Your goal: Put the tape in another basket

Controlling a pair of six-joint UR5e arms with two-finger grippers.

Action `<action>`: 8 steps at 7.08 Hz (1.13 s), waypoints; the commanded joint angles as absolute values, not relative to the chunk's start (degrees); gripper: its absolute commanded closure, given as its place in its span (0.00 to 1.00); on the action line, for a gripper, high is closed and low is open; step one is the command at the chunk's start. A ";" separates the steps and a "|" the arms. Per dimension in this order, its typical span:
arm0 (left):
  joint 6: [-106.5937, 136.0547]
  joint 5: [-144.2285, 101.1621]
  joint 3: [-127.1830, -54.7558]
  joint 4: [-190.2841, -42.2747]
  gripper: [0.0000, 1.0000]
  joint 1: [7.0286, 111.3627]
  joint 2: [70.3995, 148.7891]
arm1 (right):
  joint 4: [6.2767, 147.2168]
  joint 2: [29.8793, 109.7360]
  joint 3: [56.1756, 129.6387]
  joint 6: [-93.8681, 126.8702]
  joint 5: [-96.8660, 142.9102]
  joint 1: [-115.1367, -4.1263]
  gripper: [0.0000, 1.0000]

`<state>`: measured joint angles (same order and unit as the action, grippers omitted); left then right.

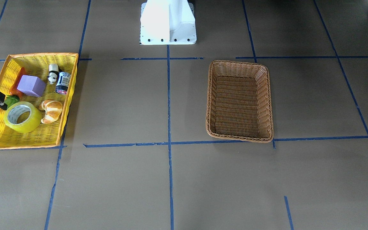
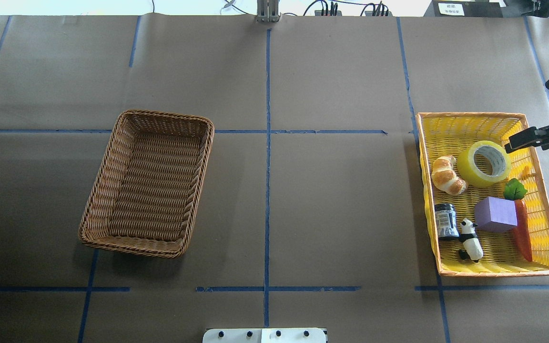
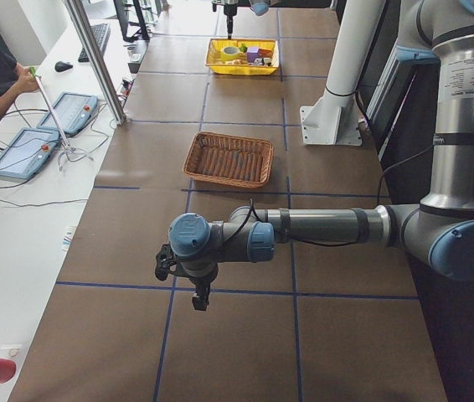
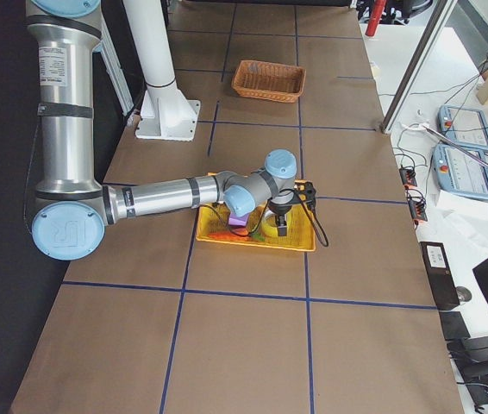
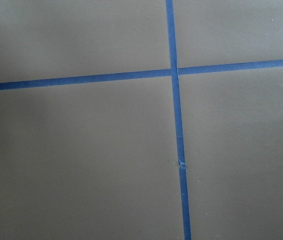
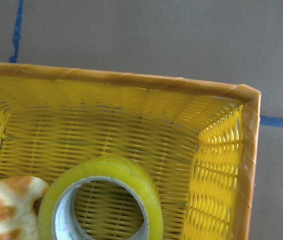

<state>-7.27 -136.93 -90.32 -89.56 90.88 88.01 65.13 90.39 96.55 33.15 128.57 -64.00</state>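
Note:
The yellow tape roll [image 2: 470,167] lies flat in the yellow plastic basket [image 2: 470,115], in its far half; it also shows in the front view [image 1: 27,126] and fills the bottom of the right wrist view [image 6: 131,175]. My right gripper [image 2: 510,145] hovers over that basket's far right corner, just right of the roll, fingers apart and empty; it shows in the front view [image 1: 5,103] too. The brown wicker basket [image 2: 165,114] stands empty on the left half of the table. My left gripper [image 3: 199,297] hangs over bare table far from both baskets; I cannot tell whether it is open or shut.
The yellow basket also holds a croissant [image 2: 446,175] touching the tape, a purple block [image 2: 496,214], a carrot [image 2: 522,233], a panda figure [image 2: 471,240] and a black can [image 2: 446,220]. The robot's white base [image 1: 168,22] stands between the baskets.

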 commanded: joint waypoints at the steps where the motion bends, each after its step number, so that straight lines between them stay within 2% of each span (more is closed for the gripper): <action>1: -7.21 -136.93 -90.26 -89.56 0.00 90.88 87.98 | 63.28 87.19 91.15 33.49 127.88 -62.32 0.00; 8: -7.12 -137.02 -90.35 -89.56 0.00 90.88 88.07 | 63.19 87.19 89.47 33.40 126.30 -58.54 0.02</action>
<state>-7.19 -136.97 -90.29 -89.56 90.88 88.07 63.19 87.21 89.71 33.47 126.50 -58.77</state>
